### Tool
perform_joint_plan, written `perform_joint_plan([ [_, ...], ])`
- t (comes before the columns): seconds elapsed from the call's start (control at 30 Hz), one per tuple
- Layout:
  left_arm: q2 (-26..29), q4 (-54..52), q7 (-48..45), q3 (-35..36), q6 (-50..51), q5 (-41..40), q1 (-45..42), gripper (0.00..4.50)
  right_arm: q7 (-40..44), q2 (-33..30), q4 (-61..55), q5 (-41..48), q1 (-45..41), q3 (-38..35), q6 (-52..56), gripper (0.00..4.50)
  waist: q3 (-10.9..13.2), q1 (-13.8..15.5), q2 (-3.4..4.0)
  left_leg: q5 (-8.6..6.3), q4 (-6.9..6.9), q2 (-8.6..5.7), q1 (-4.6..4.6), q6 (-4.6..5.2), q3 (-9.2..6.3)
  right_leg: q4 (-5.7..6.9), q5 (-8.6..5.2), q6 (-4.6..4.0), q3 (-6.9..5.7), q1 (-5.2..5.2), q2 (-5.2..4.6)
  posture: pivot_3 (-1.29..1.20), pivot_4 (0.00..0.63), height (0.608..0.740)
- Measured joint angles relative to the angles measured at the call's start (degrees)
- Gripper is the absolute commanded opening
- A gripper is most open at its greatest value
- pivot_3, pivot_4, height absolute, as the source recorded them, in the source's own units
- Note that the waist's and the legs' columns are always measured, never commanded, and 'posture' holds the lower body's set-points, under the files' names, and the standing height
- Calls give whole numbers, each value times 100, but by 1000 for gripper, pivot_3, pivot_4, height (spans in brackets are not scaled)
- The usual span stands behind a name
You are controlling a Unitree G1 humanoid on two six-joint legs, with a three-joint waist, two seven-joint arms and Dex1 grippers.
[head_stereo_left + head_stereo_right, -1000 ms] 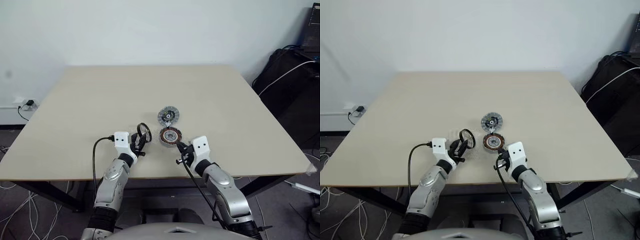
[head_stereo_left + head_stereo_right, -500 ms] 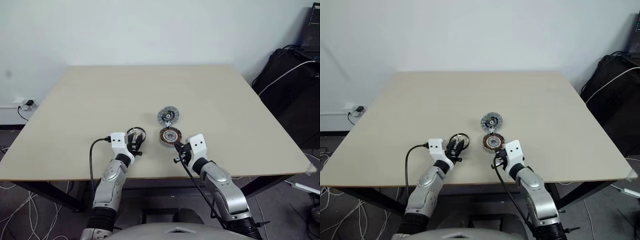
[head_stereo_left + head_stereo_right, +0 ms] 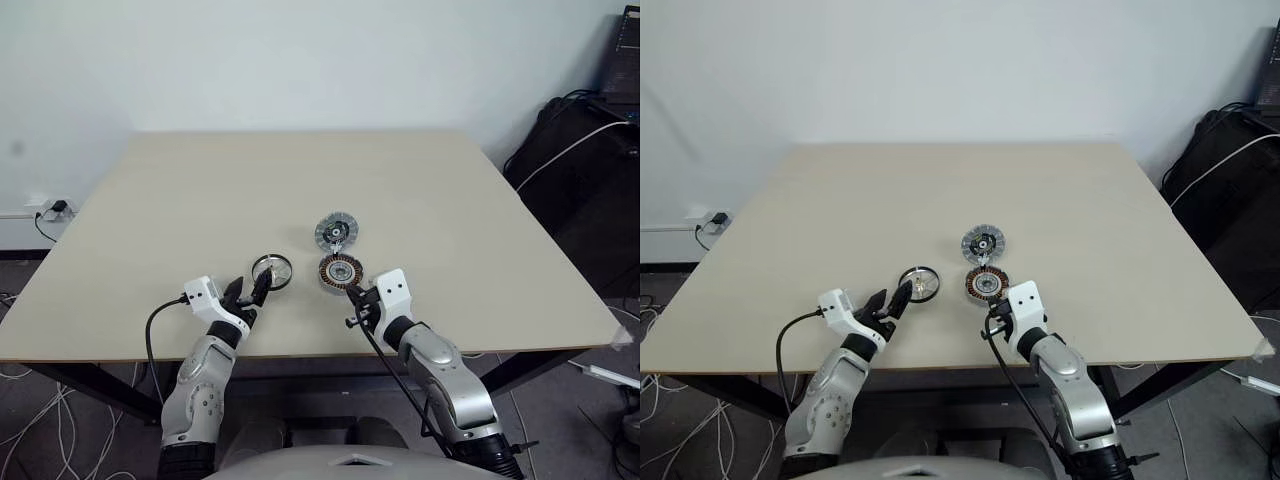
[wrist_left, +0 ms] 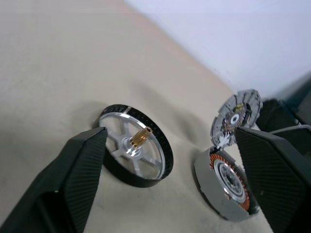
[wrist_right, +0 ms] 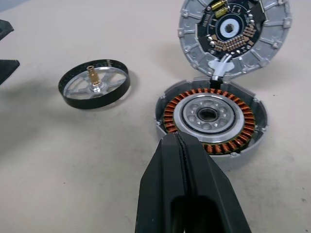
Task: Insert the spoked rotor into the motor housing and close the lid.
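Observation:
The spoked rotor point(image 4: 133, 150), a black-rimmed wheel with silver spokes and a brass shaft, lies flat on the table point(image 3: 200, 200). My left gripper point(image 3: 248, 290) is open just short of it, touching nothing. To the rotor's right sits the motor housing point(image 5: 211, 119) with its copper winding ring facing up. The lid point(image 5: 236, 36), a grey disc with a circuit board on its face, stands tilted at the housing's far edge, joined to it by a wire. My right gripper point(image 5: 176, 138) is shut and empty, its tip at the housing's near rim.
The table's front edge point(image 3: 300, 352) runs just below both grippers. Black bags and cables point(image 3: 580, 150) stand off the table at the right. Bare tabletop stretches to the left of and behind the parts.
My left gripper has laid the rotor flat on the table, opened, and drawn back to the left. The right arm has hardly moved.

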Motion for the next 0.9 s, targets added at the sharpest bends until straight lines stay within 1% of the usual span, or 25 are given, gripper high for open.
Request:
perform_joint_plan([
  [0.1, -22, 114, 291, 200, 348, -369, -239, 4254, 3, -4, 6, 0, -39, 39, 2, 0, 1, 8, -2, 1, 1, -1, 0, -1, -1, 0, 2, 4, -4, 1, 19, 0, 0, 740],
  [0.23, -38, 422, 553, 358, 594, -603, -638, 4254, -2, -19, 8, 1, -76, 35, 4, 0, 3, 8, -6, 1, 1, -3, 0, -1, -1, -1, 4, 6, -2, 1, 24, 0, 0, 740],
  [0.43, -32, 883, 992, 478, 914, -736, -1092, 4254, -58, -14, 7, 2, -59, 21, 4, 0, 3, 3, -6, 1, -2, -2, 0, -1, -2, 0, 5, 6, -1, -3, 26, 0, 0, 740],
  [0.57, -26, 1122, 1251, 620, 1020, -849, -1212, 4254, -94, -9, 7, 3, -48, 16, 4, 0, 3, 4, -6, 1, -2, -2, 0, -1, -2, 0, 5, 6, 0, -3, 26, 0, 0, 740],
  [0.73, -14, 1237, 1352, 657, 1053, -910, -1415, 4254, -116, -6, 7, 6, -40, 14, 4, 0, 4, 10, -8, 2, -1, -3, 0, -3, 0, 0, 5, 6, 1, -1, 25, 0, 0, 740],
  [0.9, -14, 1301, 1344, 680, 1255, -1135, -1490, 4254, -123, -6, 7, 6, -28, 14, 4, 0, 4, 4, -8, 2, -2, -2, 0, -3, -1, 0, 6, 5, 2, -3, 26, 0, 0, 740],
])
